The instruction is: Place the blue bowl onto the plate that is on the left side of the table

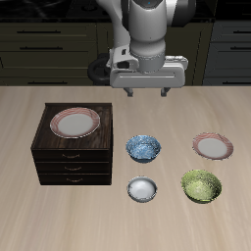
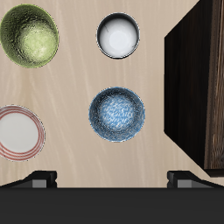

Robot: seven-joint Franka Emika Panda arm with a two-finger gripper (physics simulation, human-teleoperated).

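1. Exterior view: blue bowl [image 1: 143, 148] sits upright on the worktop [image 1: 20, 211], about mid-worktop, touching nothing.
2. Around it: white-grey bowl [image 1: 143, 189] just nearer the front edge; yellow-green bowl [image 1: 201, 186] beside that one; dark wooden drawer cabinet [image 1: 76, 157] close beside the blue bowl, with a red-rimmed plate [image 1: 75, 123] on top.
3. Second red-rimmed plate [image 1: 212, 146] lies flat on the worktop on the right side of the table, level with the blue bowl and well apart from it. Bare worktop between them.
4. Bowl is round, opening up, no long axis to align to.
5. Claw [image 1: 145, 93] hangs above the worktop, farther back than the bowl and roughly in line with it, not touching.
6. Wrist view: bowl [image 2: 117, 114] sits between the two fingertips [image 2: 37, 179]; fingers spread wide, holding nothing.
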